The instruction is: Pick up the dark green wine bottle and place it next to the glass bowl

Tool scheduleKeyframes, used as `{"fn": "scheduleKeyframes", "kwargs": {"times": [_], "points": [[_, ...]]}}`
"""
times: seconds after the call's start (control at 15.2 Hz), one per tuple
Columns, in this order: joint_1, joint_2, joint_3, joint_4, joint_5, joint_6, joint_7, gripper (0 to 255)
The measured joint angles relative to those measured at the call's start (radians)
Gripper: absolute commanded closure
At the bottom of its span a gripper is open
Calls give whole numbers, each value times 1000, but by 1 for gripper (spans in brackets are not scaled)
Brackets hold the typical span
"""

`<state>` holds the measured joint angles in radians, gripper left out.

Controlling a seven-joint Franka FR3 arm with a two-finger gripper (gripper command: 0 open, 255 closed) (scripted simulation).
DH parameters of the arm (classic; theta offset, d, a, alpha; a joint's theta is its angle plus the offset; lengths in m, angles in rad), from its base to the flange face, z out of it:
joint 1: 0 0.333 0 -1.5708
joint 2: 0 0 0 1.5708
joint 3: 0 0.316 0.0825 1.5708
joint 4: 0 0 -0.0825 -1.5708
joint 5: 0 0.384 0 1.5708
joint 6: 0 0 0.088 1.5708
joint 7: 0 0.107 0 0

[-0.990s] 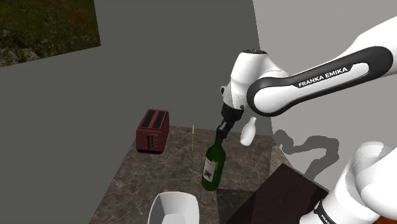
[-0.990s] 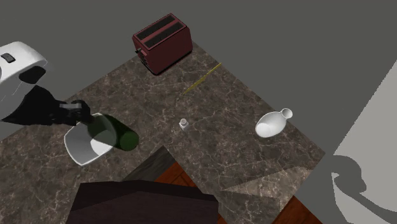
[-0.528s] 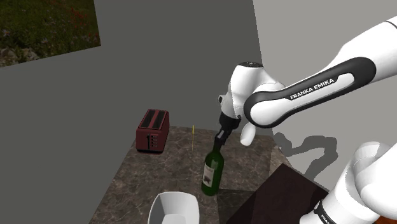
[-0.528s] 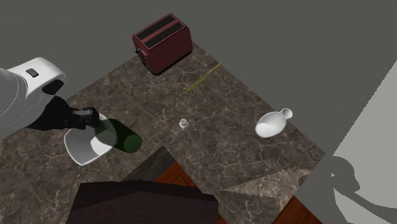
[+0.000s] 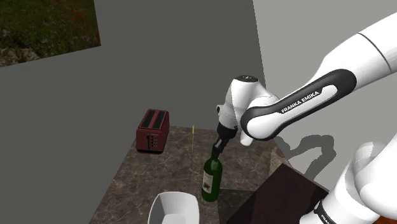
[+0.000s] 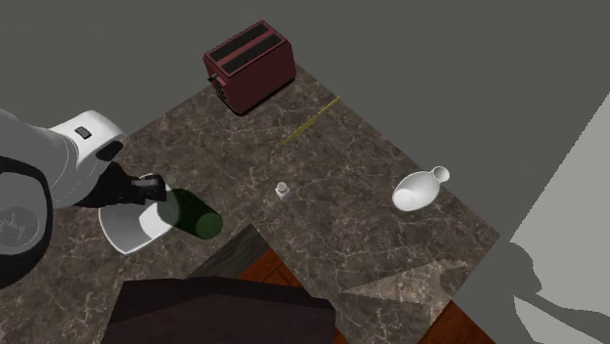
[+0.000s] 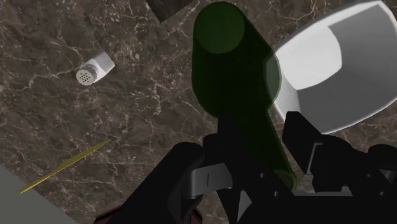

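Green bottle (image 5: 212, 179) hangs by its neck in our clamped pincer (image 5: 217, 151), just beside the bowl (image 5: 175, 209) | we lower it straight, upright, clear of the rim | we let go only once its base rests on the worktop (image 5: 149, 173).

Colour rundown: the wine bottle (image 5: 211, 181) is a deep dark green with a pale label. The bowl (image 5: 173, 209) is plain white, shading to grey inside. The toaster (image 5: 152, 130) is dark red with black slots. The countertop (image 6: 371, 244) has a dark brown marble pattern with thin pale veins. The skinny stick (image 7: 63, 167) is yellow. The vase (image 6: 418, 189) and shaker (image 7: 95, 69) are both white. The arm (image 5: 356, 57) is white with a black band and white FRANKA EMIKA lettering. The gripper (image 5: 219, 146) is all black. The walls (image 5: 159, 57) are flat grey.
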<state>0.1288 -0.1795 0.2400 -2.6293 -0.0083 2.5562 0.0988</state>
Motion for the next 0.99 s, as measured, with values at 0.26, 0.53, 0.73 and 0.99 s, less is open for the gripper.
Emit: {"fn": "scheduleKeyframes", "kwargs": {"times": [0.26,0.53,0.73,0.99], "points": [[-8,48,5,-17,-22,64,17,255],[-18,104,8,-27,-55,128,41,255],[-24,155,10,-27,-92,177,72,255],[-28,194,7,-31,-127,218,99,255]]}}
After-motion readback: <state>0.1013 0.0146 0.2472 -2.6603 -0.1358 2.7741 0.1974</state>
